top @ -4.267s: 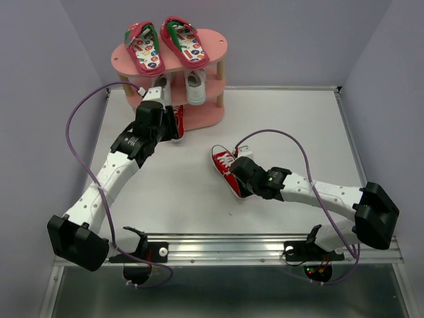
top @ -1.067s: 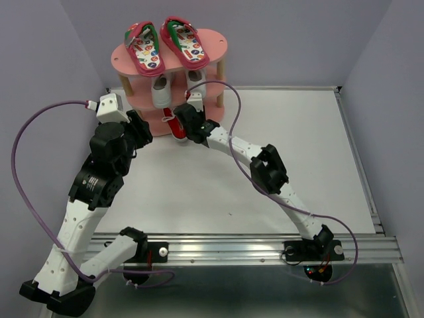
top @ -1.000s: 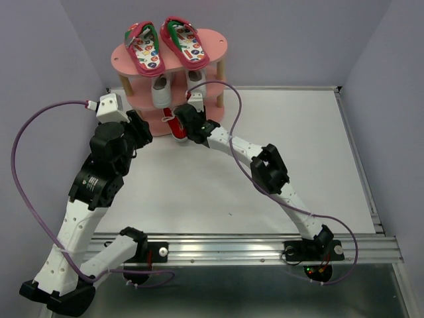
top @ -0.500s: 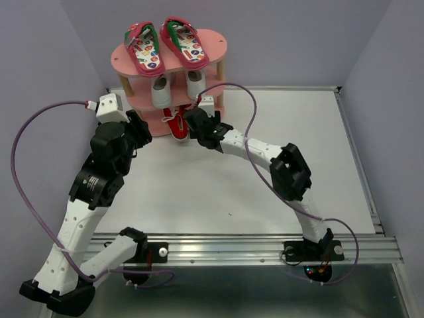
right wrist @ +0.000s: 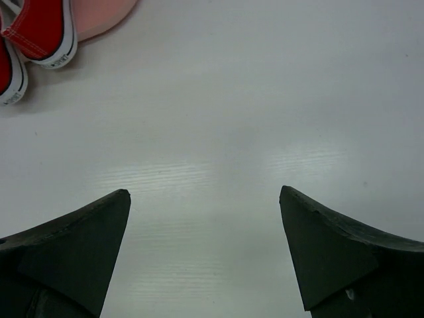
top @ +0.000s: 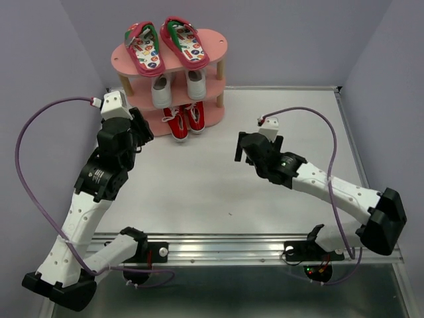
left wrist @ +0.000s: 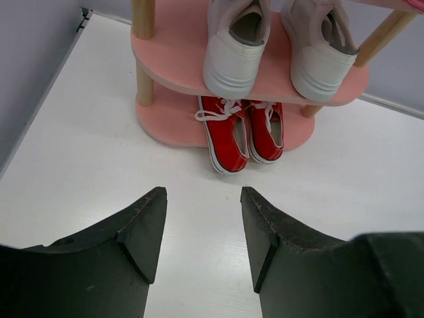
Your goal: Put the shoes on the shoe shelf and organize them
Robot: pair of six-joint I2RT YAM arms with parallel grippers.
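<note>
The pink shoe shelf (top: 216,44) stands at the back of the table. Two red flip-flops (top: 146,48) lie on its top board. A pair of white sneakers (left wrist: 235,58) sits on the middle board. Side by side on the bottom board are the two red sneakers (left wrist: 225,132), heels sticking out toward me. My left gripper (left wrist: 203,193) is open and empty, hovering over the table in front of the shelf (left wrist: 171,61). My right gripper (right wrist: 204,192) is wide open and empty above bare table, right of the shelf; the red sneakers' heels (right wrist: 41,32) show at its upper left.
Grey walls close in the table on the left, back and right. A purple cable (top: 40,126) loops off the left arm, and another (top: 318,119) arcs over the right arm. A metal rail (top: 265,246) runs along the near edge.
My right gripper has opened, let go of the second red sneaker on the bottom board and drawn back to the right, away from the shelf. The left arm has shifted only slightly.
</note>
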